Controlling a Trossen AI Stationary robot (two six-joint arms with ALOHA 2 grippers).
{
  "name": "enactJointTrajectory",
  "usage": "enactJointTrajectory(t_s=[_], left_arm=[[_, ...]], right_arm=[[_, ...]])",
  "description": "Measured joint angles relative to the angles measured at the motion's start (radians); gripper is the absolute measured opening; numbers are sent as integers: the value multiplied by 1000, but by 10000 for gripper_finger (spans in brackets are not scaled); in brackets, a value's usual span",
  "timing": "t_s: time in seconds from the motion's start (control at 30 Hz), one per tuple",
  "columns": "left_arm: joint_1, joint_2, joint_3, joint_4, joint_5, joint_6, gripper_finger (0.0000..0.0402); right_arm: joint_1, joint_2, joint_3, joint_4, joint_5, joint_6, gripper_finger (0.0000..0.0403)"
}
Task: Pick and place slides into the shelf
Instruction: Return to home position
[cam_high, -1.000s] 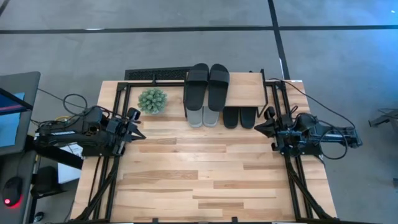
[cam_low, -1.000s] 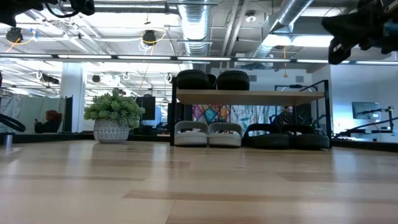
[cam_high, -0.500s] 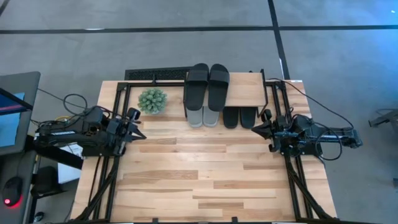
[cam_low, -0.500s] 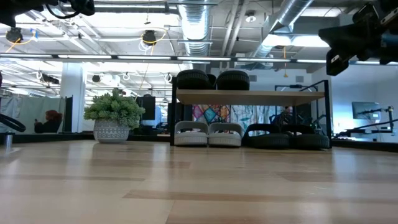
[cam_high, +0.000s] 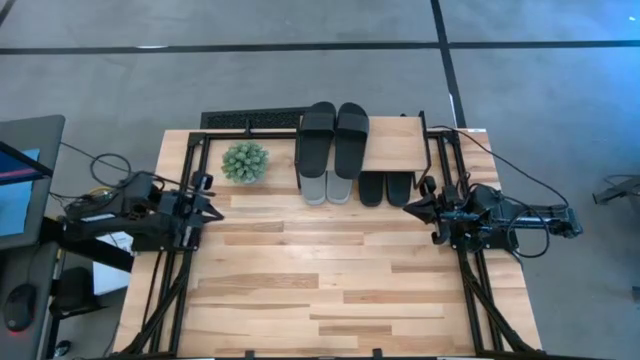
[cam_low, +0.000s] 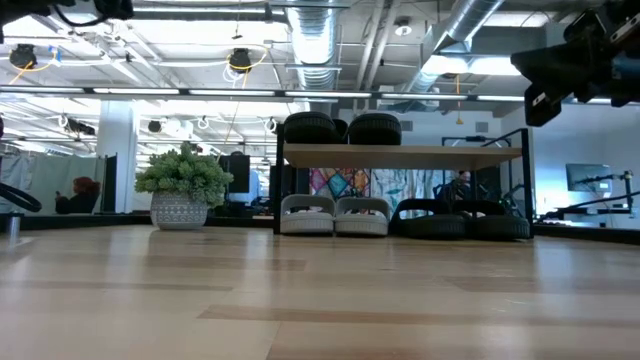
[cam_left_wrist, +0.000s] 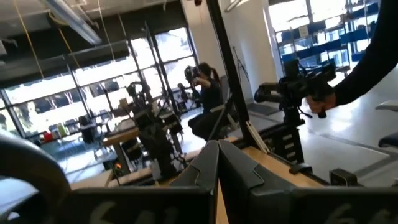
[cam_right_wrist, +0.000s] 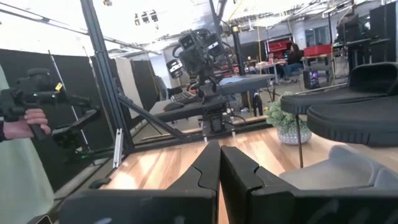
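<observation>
We see the wooden bench (cam_high: 300, 290) with the shelf (cam_high: 398, 146) standing at its far edge, a little right of centre.

The left gripper (cam_high: 206, 206) hangs over the bench's left edge, its fingers pressed together on nothing, well apart from the shelf. The right gripper (cam_high: 408, 207) hangs over the right edge, likewise closed and empty, near the shelf's right end and just to the near side of it. Neither touches any footwear.

We count six slides (cam_high: 335, 160), all at the shelf, in three pairs:
- One top black pair (cam_high: 335, 135) lies on the left part of the top board.
- One grey pair (cam_low: 335, 215) stands under the board on the left.
- One lower black pair (cam_low: 460, 220) stands under the board on the right, the pair closest to the right gripper.

A single potted plant (cam_high: 245, 161) stands left of the shelf, between it and the left gripper.
</observation>
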Motion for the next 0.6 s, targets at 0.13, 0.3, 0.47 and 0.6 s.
enactJointTrajectory(t_s=[0.13, 0.3, 0.47, 0.6], left_arm=[[0, -48, 0, -31, -9, 2, 0], [0, -88, 0, -91, -21, 2, 0], [0, -105, 0, -104, -27, 6, 0], [0, -105, -15, -82, -48, -3, 0]], right_arm=[[0, 0, 0, 8, 7, -8, 0], [0, 0, 0, 8, 8, -16, 0], [0, 0, 0, 8, 8, -16, 0], [0, 0, 0, 11, 8, -16, 0]])
